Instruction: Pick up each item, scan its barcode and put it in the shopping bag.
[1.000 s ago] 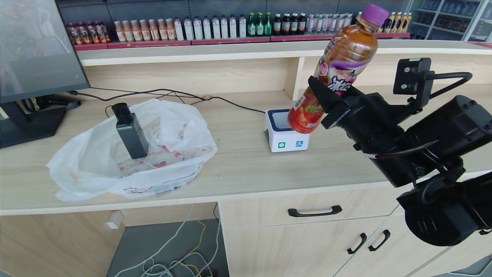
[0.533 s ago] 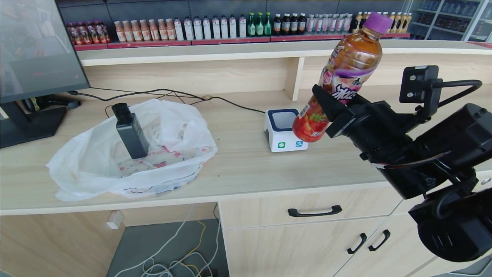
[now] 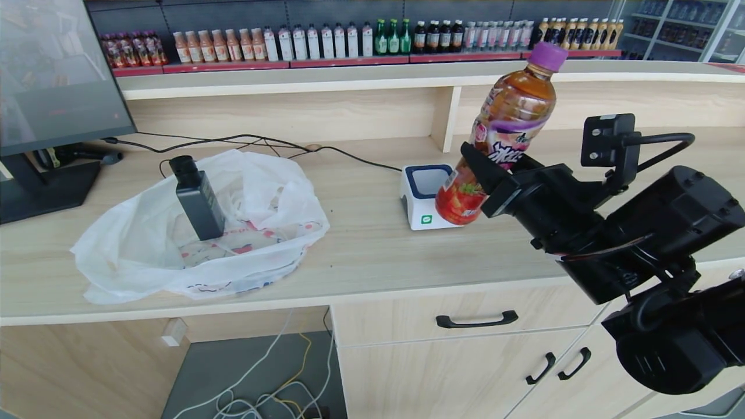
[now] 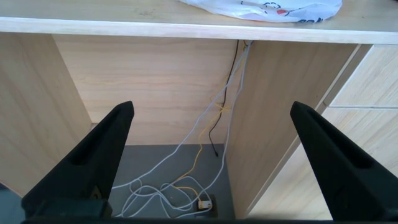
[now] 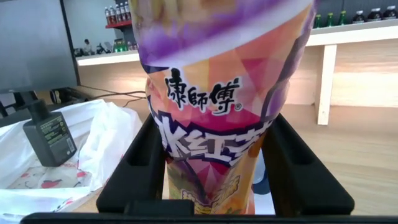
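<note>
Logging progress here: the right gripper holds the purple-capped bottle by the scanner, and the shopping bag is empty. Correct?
Not quite. The right gripper does hold the purple-capped bottle by the scanner, but the shopping bag is not empty: the head view shows a dark bottle standing in it.

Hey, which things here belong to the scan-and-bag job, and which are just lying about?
Job: purple-capped drink bottle, held in the right pincer; barcode scanner; shopping bag; dark bottle standing in the bag.
Lying about: monitor; black cable; shelved drinks.
</note>
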Tool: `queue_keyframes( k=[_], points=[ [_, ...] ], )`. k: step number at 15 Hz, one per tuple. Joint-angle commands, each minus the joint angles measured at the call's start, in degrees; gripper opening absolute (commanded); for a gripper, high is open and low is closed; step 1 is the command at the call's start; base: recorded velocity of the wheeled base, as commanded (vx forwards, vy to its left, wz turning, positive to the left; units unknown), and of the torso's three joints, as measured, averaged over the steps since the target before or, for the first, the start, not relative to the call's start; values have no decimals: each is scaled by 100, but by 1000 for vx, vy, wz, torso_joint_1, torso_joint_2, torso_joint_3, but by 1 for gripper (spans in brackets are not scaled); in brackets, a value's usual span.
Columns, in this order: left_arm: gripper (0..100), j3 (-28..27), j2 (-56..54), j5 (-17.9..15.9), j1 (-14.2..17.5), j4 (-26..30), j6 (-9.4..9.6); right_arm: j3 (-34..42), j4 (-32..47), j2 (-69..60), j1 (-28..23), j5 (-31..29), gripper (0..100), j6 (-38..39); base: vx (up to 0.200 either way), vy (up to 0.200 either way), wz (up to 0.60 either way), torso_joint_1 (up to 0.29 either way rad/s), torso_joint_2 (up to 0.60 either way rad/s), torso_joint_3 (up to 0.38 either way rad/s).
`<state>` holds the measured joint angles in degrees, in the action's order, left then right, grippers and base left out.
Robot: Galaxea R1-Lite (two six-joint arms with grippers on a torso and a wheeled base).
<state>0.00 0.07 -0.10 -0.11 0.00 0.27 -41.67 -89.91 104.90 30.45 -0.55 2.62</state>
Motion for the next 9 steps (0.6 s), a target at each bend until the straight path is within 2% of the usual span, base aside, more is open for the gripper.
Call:
queue_keyframes(
  k=[1, 9],
  points=[
    [100, 0, 1, 1, 2, 0, 0, 1, -9, 66, 5, 2, 0, 2, 0, 0, 0, 0, 0, 0],
    [100, 0, 1, 1, 2, 0, -9, -8, -9, -40, 5, 2, 0, 37, 0, 200, 0, 7, 4, 3]
  ],
)
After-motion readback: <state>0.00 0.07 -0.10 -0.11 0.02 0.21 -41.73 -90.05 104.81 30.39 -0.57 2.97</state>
